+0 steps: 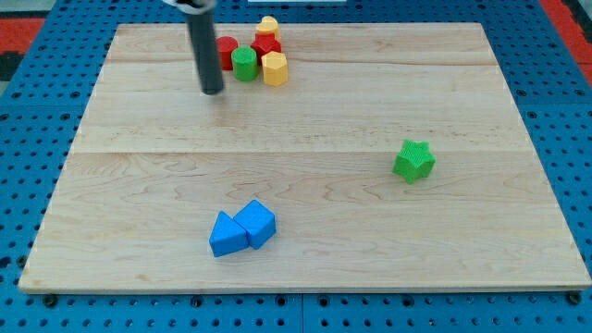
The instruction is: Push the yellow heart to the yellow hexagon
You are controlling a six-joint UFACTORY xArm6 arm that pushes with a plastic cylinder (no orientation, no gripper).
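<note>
The yellow heart [268, 27] sits at the view's top, at the back of a tight cluster. The yellow hexagon [275, 68] is at the front right of the same cluster, with a red block [266, 46] between the two. A green cylinder [244, 64] stands left of the hexagon and touches it, and a second red block [227, 53] lies left of that. My tip [214, 91] is on the board just left of and below the cluster, close to the second red block and the green cylinder.
A green star [413, 160] lies at the view's right middle. Two blue blocks, a triangle-like one [227, 235] and a cube-like one [256, 223], touch each other at the bottom centre. The wooden board [296, 268] sits on a blue perforated table.
</note>
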